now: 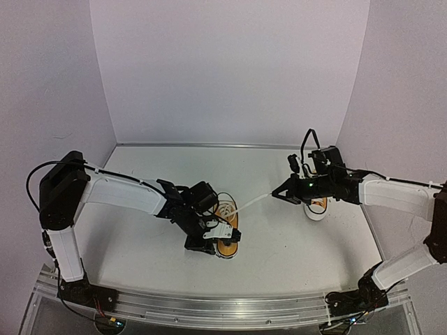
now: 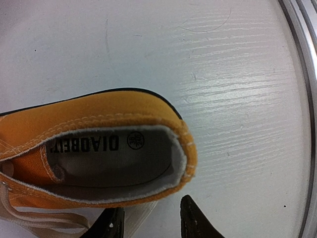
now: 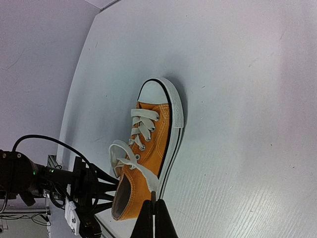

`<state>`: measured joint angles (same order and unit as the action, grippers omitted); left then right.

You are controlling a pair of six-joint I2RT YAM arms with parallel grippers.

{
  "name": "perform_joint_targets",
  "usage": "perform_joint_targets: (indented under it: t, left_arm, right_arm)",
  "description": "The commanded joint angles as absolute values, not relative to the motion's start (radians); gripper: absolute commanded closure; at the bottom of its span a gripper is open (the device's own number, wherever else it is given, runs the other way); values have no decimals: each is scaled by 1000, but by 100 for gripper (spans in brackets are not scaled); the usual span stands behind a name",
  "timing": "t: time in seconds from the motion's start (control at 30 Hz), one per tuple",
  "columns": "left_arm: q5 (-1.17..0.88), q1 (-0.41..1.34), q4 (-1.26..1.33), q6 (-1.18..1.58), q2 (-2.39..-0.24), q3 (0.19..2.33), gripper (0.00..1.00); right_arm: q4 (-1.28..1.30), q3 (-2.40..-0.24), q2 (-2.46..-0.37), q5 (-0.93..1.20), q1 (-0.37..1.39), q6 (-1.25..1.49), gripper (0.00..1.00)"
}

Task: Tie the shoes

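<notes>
An orange-yellow canvas sneaker with a white rubber sole and toe cap (image 3: 153, 144) stands on the white tabletop (image 1: 279, 244). My left end effector (image 2: 151, 213) is at the sneaker's heel, just beside the collar. Its fingers are spread apart, and a pale strip of lace lies between them. My right end effector (image 3: 153, 206), off to the sneaker's right, is pinched tight on the long white lace (image 1: 253, 202), which runs straight from the eyelets. The matching second sneaker (image 1: 316, 209) sits farther right, beneath my right arm.
</notes>
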<state>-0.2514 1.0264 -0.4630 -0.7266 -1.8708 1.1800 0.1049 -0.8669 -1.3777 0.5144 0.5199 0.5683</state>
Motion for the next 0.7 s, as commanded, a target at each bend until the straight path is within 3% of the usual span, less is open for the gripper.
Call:
perform_joint_targets:
  t: [0.0, 0.33, 0.67]
  left_arm:
    - [-277, 1008, -544, -770, -1907, 1215, 64]
    - [-258, 1008, -477, -773, -1807, 1124, 60]
    - [-234, 1008, -559, -818, -1905, 1231, 55]
  right_arm:
    - [103, -859, -1353, 526, 514, 557, 100]
    - [103, -862, -1366, 533, 513, 554, 100]
    - [103, -866, -1369, 538, 513, 552, 100]
